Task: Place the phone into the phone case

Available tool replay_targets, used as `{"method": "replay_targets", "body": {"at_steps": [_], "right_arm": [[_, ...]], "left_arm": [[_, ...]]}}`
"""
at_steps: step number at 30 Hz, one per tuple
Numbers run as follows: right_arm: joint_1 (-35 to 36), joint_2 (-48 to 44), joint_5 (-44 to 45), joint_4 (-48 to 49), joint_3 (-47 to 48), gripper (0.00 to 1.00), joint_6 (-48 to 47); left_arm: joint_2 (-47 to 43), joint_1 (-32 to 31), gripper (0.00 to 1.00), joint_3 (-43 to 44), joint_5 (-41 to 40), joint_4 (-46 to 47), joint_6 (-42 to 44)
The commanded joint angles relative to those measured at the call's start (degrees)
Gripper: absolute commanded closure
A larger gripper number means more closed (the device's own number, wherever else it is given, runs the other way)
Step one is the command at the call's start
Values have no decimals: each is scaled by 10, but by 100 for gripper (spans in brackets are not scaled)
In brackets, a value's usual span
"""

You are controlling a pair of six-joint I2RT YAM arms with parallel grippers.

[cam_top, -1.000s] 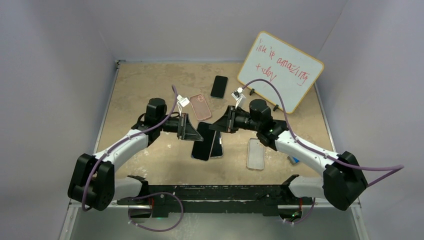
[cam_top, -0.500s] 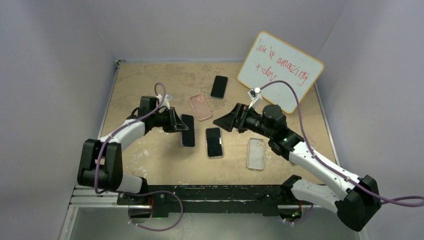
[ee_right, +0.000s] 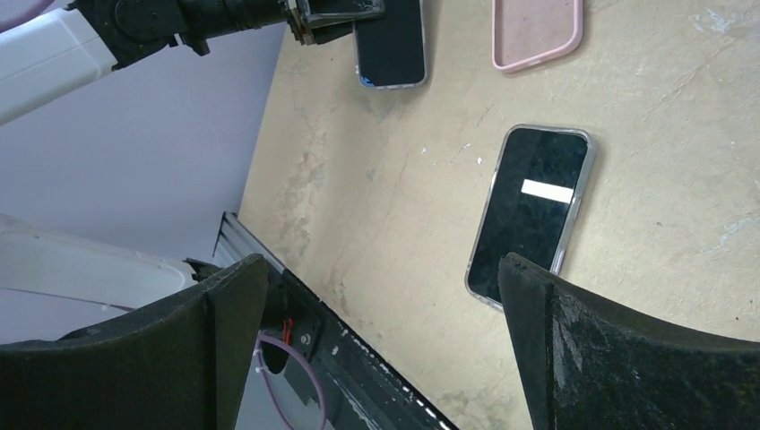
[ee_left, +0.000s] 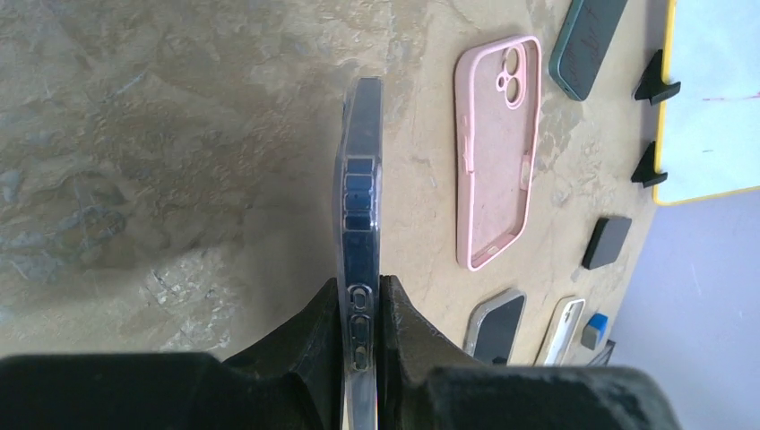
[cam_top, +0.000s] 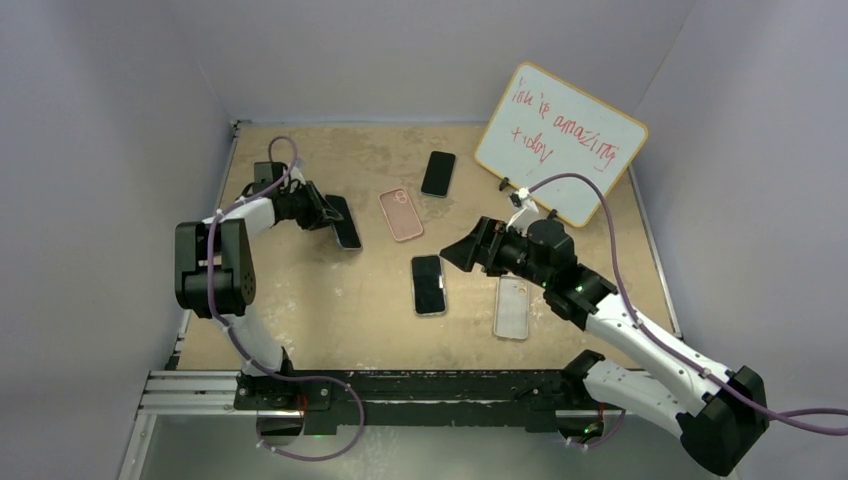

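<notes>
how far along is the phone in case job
Done, seemingly: the phone sits inside a clear bumper case, seen edge-on. In hand: the left gripper is shut on it; the right gripper is open, empty. Left: perhaps setting it down; the pink case and a spare clear case lie empty.

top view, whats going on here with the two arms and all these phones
The left hand grips a dark phone by its edge at the far left of the table. The right hand hangs open above the table, holding nothing, near a second phone lying flat. A pink case and a clear case lie empty.
</notes>
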Motion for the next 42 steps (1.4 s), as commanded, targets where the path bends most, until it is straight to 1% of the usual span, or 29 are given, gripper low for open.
{"method": "replay_targets", "body": {"at_steps": [1,5,9,11,14,18,21,24,25,26,27,28,33,37,40,42], "right_arm": [[2,-22,30,1,-12,1,20],[2,-8,67,-51,-2,1,46],[2,1,94,-82,-1,1,66],[2,0,96,-73,-10,1,81],[2,-3,96,-47,-23,1,108],[2,4,106,-59,-22,1,130],[2,12,113,-63,-22,1,149],[2,27,126,-67,-17,1,152],[2,34,134,-71,-15,1,154],[2,42,143,-75,-12,1,153],[2,50,149,-76,-8,1,150],[2,61,150,-75,-3,1,145],[2,125,152,-76,45,1,87],[2,190,214,-81,88,1,70],[2,248,254,-47,118,1,49],[2,298,279,-40,157,1,33]], "left_arm": [[20,3,100,21,-12,-15,-6],[36,7,88,23,-36,-43,7],[38,8,83,24,-65,-73,18],[36,8,79,14,-74,-75,17],[41,8,70,7,-78,-80,15],[42,8,56,10,-93,-97,10],[29,8,48,15,-105,-112,7],[1,8,43,13,-124,-122,10],[-15,7,35,5,-124,-115,11],[-32,7,24,-7,-122,-106,11],[-50,7,19,-22,-124,-101,11],[-67,7,16,-33,-126,-95,10],[-132,1,11,-61,-102,-91,16],[-180,-13,10,-82,-74,-94,39],[-229,-26,10,-116,-50,-83,39],[-255,-35,10,-141,-31,-67,37]]}}
